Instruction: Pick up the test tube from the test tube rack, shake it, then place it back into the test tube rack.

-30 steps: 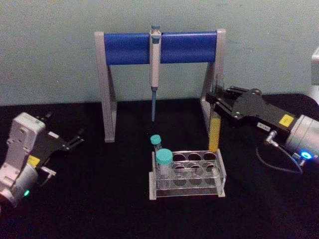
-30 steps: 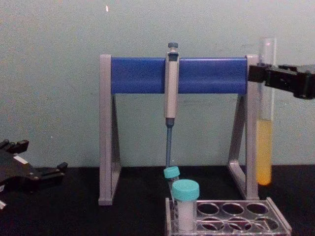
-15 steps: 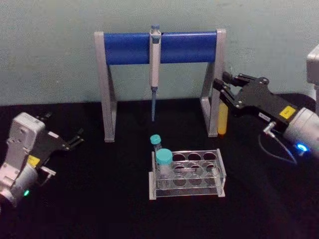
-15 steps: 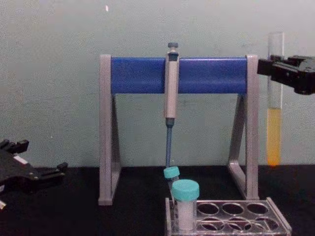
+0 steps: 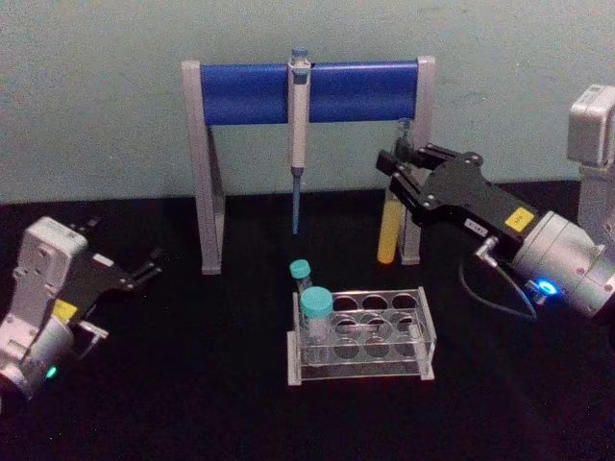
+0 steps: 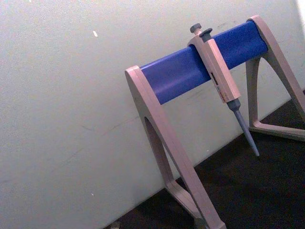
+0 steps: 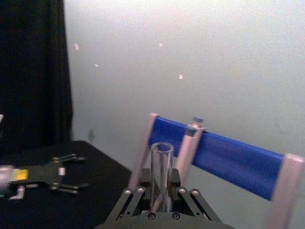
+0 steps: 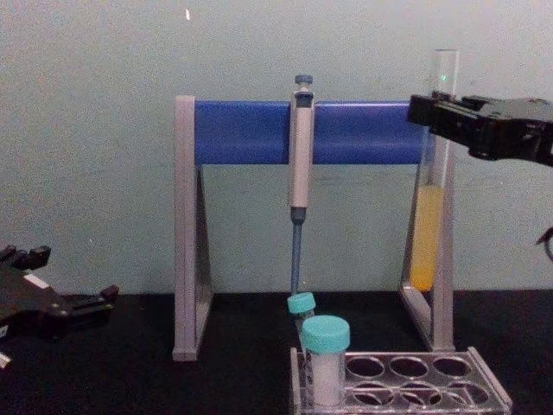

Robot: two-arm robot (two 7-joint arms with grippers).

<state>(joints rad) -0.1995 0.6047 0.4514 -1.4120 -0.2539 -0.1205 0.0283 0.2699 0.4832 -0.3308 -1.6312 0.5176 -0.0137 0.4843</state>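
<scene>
The right claw (image 5: 396,178) grips the tube (image 5: 387,235), upright in the air behind the rack (image 5: 357,375). It looks like the shaking step. Next comes lining it over a hole. The left claw (image 5: 123,245) sits at the left, fingers apart.

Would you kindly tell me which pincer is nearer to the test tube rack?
Right. The right pincer, shut on the test tube, hangs raised behind the rack; the left pincer sits far off to its left.

A pipette (image 5: 299,125) hangs on the blue-barred stand (image 5: 240,93), two teal-capped vials (image 5: 315,312) nearer.
</scene>
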